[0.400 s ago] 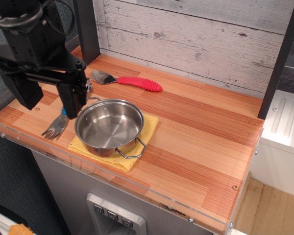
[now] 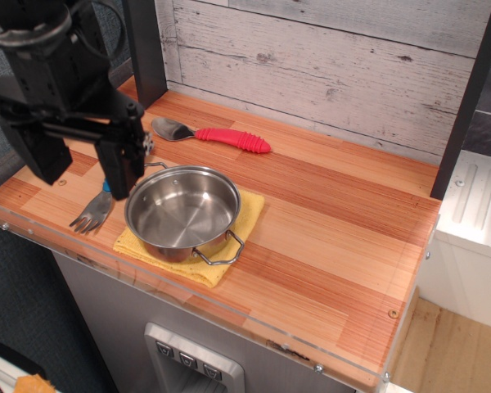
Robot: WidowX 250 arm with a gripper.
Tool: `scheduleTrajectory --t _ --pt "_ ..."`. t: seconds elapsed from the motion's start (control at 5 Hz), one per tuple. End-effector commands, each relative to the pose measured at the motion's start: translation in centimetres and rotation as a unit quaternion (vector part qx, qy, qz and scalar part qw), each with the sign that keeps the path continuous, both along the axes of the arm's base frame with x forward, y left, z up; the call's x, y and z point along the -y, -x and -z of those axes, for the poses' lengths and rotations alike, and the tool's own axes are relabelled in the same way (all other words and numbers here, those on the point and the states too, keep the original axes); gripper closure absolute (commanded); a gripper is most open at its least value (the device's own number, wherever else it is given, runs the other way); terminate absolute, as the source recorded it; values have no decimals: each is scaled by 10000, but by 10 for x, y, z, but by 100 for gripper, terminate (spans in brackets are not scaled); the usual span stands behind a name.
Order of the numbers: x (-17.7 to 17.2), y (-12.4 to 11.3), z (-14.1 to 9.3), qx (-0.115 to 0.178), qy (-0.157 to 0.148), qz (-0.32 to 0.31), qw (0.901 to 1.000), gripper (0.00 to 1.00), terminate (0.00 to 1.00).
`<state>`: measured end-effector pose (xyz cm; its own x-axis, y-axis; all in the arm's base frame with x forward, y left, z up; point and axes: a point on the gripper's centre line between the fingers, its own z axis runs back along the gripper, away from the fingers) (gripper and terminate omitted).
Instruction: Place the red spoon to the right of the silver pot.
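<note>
The red spoon (image 2: 215, 135) lies flat on the wooden desk (image 2: 335, 221) toward 12 o'clock from the silver pot (image 2: 182, 211), well short of the grey plank wall, with its shiny bowl pointing to 9 o'clock and the ribbed red handle running toward 3 o'clock. Nothing touches it, so the pickup has not begun. The pot stands upright and empty on a yellow cloth (image 2: 244, 219), which probably keeps it from sliding on the smooth wood; one wire loop handle faces 5 o'clock. At 9 o'clock from the pot a metal fork (image 2: 92, 214) rests with its tines toward the near edge, its handle mostly hidden behind the arm. The end effector (image 2: 121, 168) hangs low over the desk at about 10 o'clock from the pot, just beside the rim and near the spoon's bowl; its dark fingers are wide apart. The bare wood at 3 o'clock from the pot looks like the likely destination.
</note>
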<state>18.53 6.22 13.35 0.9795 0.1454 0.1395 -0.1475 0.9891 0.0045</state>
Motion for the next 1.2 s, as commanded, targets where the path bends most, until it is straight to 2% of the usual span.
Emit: scheduleTrajectory --t 0.0,0.2,0.4,0.6,0.8,1.0 --pt "-25 -46 6 120 223 2107 9772 0 0" --pt "-25 -74 10 229 -281 2960 9545 0 0" --pt "-24 -105 17 271 -607 4118 9089 0 0" --pt "-24 -135 28 207 -800 4893 8682 0 0" --pt "-26 -164 38 375 -695 5479 8328 0 0" --pt "-20 -185 54 339 -658 5905 8037 0 0"
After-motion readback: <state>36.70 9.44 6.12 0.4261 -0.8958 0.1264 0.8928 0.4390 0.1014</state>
